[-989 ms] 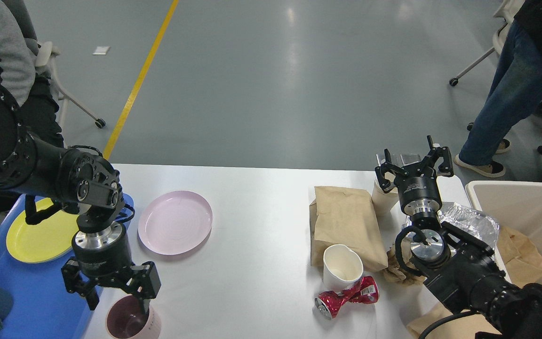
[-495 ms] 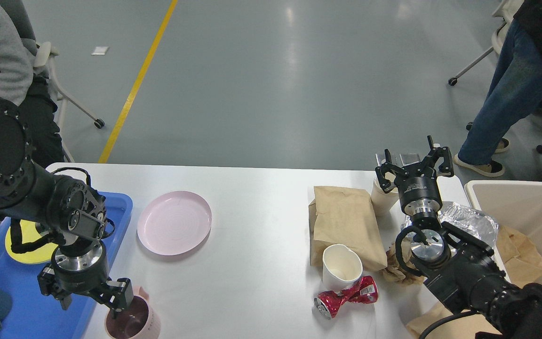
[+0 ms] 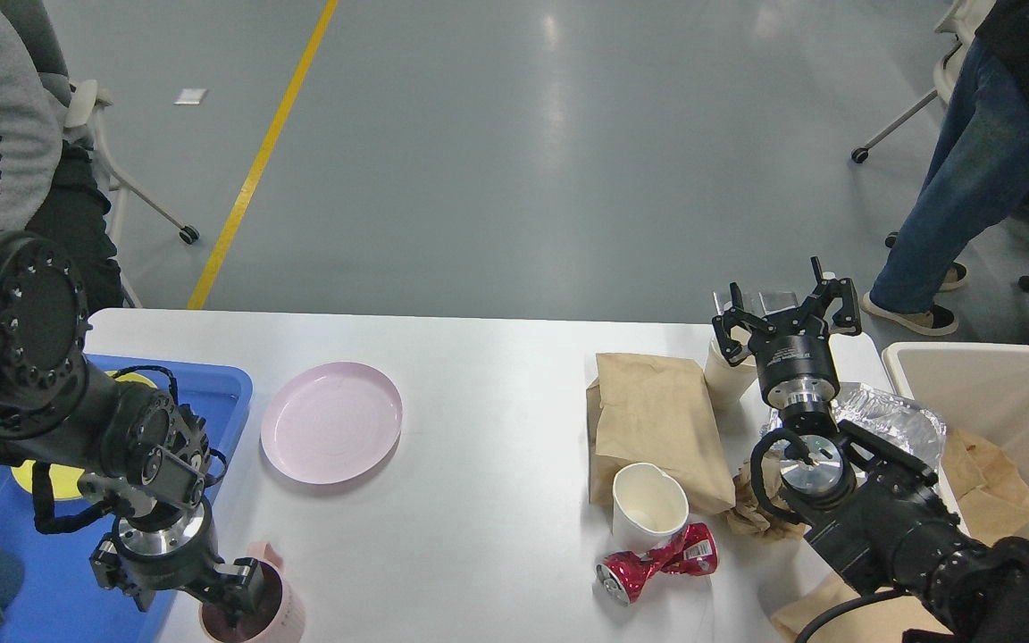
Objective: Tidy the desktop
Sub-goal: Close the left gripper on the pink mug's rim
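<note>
Bench, white and smooth with rounded corners, lies wide below both arms. Near its pink plate, the left tool is open over a pink mug's rim. Right tool stands apart.

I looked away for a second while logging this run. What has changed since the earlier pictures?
The left gripper came down and toward the near edge onto the pink mug, one finger now inside its rim. The right gripper, pink plate, paper bag and crushed can stayed put.
</note>
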